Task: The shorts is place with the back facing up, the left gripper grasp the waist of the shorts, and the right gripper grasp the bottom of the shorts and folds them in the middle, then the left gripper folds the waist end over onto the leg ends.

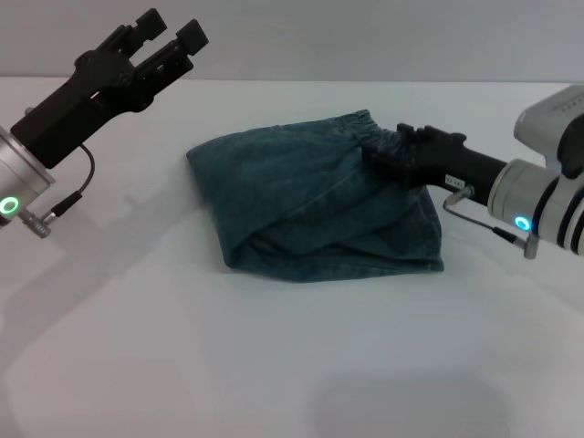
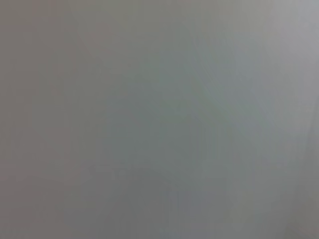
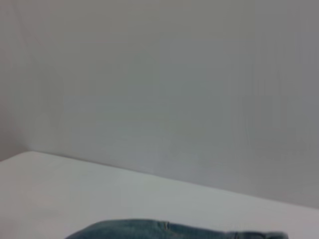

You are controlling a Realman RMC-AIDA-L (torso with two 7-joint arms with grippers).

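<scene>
The blue denim shorts (image 1: 310,210) lie in a folded bundle in the middle of the white table. Their gathered waist (image 1: 358,122) shows at the far right edge of the bundle. The leg hems are hidden in the folds. My right gripper (image 1: 379,155) lies low against the cloth just below the waist, coming in from the right. My left gripper (image 1: 172,29) hangs high at the far left, well clear of the shorts, open and empty. In the right wrist view only a strip of the shorts (image 3: 169,230) shows. The left wrist view shows just a plain grey surface.
The white table (image 1: 274,365) spreads out on all sides of the shorts, with a pale wall behind it. A thin black cable (image 1: 78,196) hangs from the left wrist.
</scene>
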